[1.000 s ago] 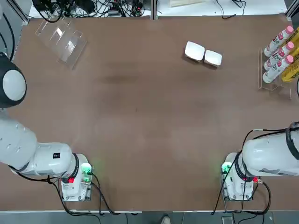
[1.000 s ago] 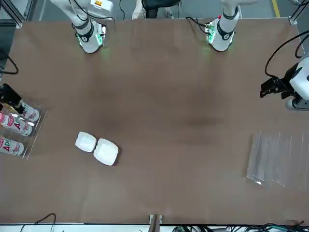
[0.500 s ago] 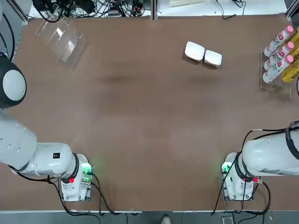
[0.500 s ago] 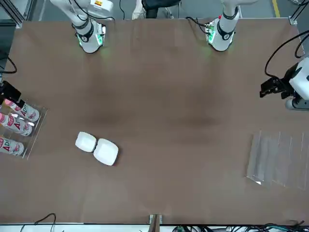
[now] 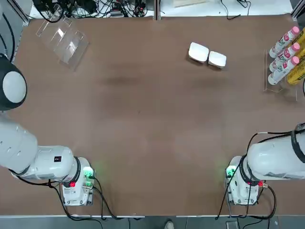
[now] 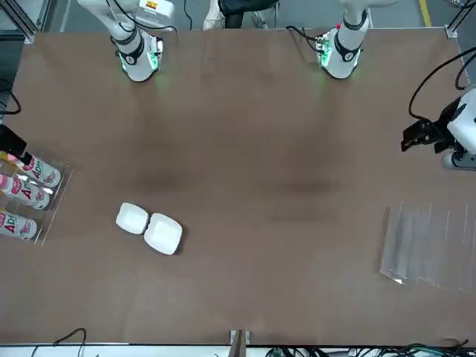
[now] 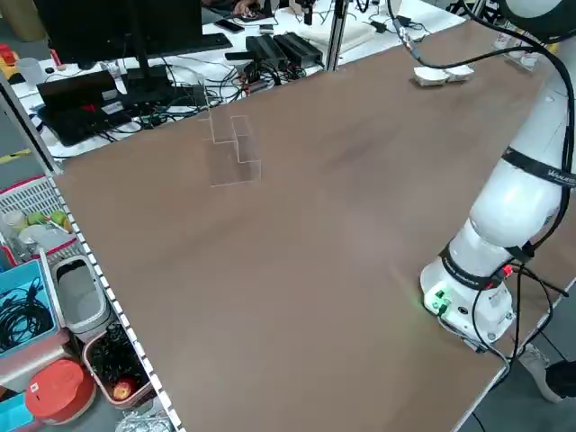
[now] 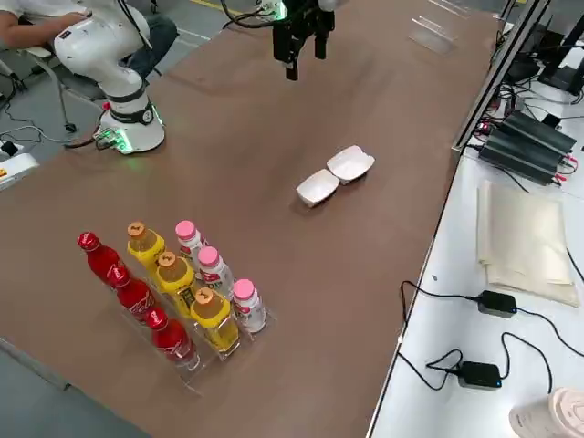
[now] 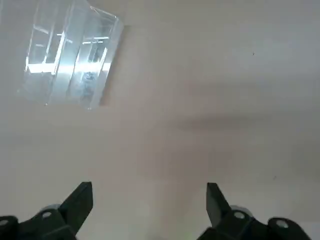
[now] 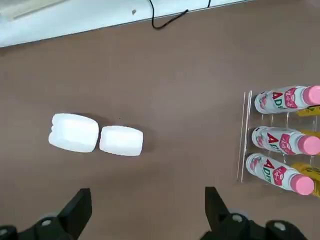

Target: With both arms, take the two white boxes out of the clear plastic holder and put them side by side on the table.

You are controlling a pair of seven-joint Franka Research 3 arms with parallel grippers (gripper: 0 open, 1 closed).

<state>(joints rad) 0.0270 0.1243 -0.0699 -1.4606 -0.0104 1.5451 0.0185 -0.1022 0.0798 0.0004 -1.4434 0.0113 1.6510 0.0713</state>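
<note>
The two white boxes (image 5: 198, 52) (image 5: 217, 59) lie touching side by side on the table (image 5: 152, 124), at the far right of centre. The clear plastic holder (image 5: 62, 40) stands in the far left corner with nothing in it. My left gripper (image 9: 148, 190) hangs high over the table's left side, open and empty, with the holder (image 9: 70, 60) beyond it. My right gripper (image 10: 146, 194) hovers high on the right, open and empty; the boxes (image 10: 74, 132) (image 10: 121, 140) lie beyond its fingers.
A clear rack of pink-capped bottles (image 5: 282, 59) stands at the right edge, with yellow and red bottles (image 8: 137, 292) beside them. Cables and power bricks (image 8: 525, 137) lie past the far edge. A seated person (image 8: 36, 23) is behind the right arm's base (image 8: 132, 128).
The boxes and holder have not moved. A dark part of the right arm at the front view's left edge has slid slightly outward.
</note>
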